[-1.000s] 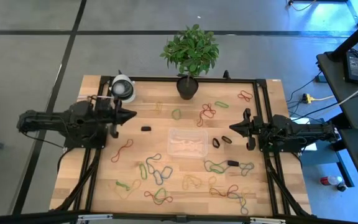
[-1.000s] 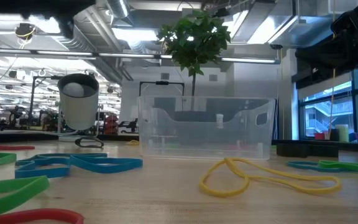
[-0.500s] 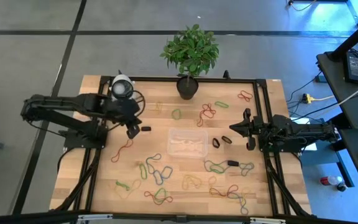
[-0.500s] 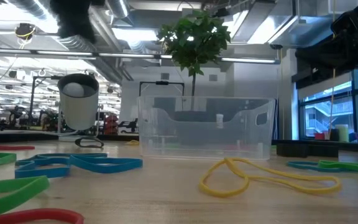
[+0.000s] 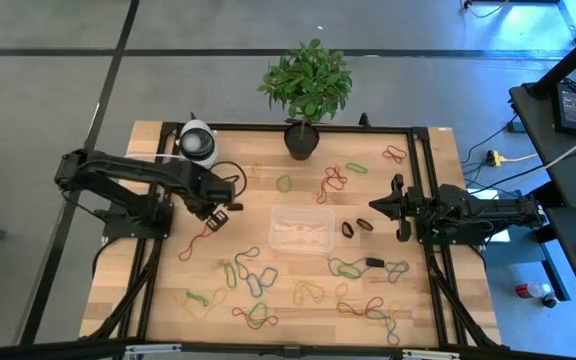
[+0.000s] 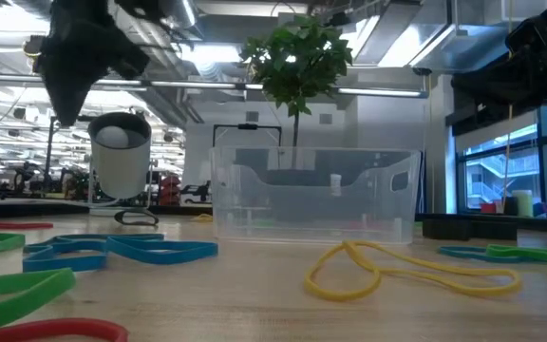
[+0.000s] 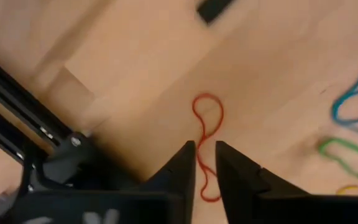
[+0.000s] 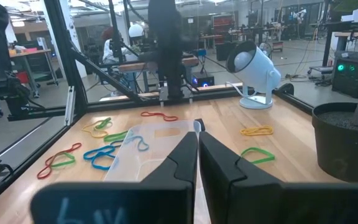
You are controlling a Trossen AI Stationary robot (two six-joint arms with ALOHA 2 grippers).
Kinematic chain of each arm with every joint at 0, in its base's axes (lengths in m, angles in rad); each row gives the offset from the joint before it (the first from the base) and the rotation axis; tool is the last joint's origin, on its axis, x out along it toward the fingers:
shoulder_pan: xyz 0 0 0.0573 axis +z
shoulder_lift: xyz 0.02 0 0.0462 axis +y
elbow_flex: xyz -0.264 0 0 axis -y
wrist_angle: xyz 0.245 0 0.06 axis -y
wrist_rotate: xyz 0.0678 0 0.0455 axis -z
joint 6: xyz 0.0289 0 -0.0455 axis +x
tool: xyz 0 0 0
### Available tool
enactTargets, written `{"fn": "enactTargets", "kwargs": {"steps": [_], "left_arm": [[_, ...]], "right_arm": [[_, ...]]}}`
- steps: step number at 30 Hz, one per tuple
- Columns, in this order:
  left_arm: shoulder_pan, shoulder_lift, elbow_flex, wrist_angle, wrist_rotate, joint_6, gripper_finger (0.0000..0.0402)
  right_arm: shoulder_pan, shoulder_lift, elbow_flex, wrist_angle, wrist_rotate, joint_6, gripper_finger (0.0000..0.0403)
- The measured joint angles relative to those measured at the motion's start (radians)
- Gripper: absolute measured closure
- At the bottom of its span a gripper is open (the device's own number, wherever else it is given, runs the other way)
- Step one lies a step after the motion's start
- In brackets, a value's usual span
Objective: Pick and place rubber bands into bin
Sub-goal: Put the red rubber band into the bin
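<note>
Rubber bands in red, green, blue, yellow and black lie loose over the wooden table. The clear bin stands near the middle, also plain in the low view. My left gripper hangs above the table, left of the bin, pointing down over one end of a red band. In the left wrist view the gripper is open by a narrow gap, with the red band showing through it. My right gripper waits shut, right of the bin.
A potted plant and a white round lamp stand at the far edge. A small black block lies just beyond the left gripper, another right of the bin. Black bands lie by the right gripper. Frame rails run along both sides.
My left arm has tipped its gripper downward; it now hangs over the red band left of the bin. The bands and the bin have stayed put.
</note>
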Motion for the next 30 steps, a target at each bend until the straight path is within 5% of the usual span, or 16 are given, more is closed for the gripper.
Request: {"fn": "enactTargets", "kwargs": {"steps": [14,24,30], "left_arm": [[-0.111,0.056,-0.307,0.303,0.052,0.024,0.0224],[-0.144,0.047,-0.488,0.458,0.067,0.052,0.0242],[-0.151,0.039,-0.495,0.478,0.053,0.105,0.0311]], "right_arm": [[0.000,0.000,0.000,0.000,0.000,0.000,0.0382],[0.000,0.000,0.000,0.000,0.000,-0.001,0.0382],[0.000,0.000,0.000,0.000,0.000,-0.001,0.0382]]}}
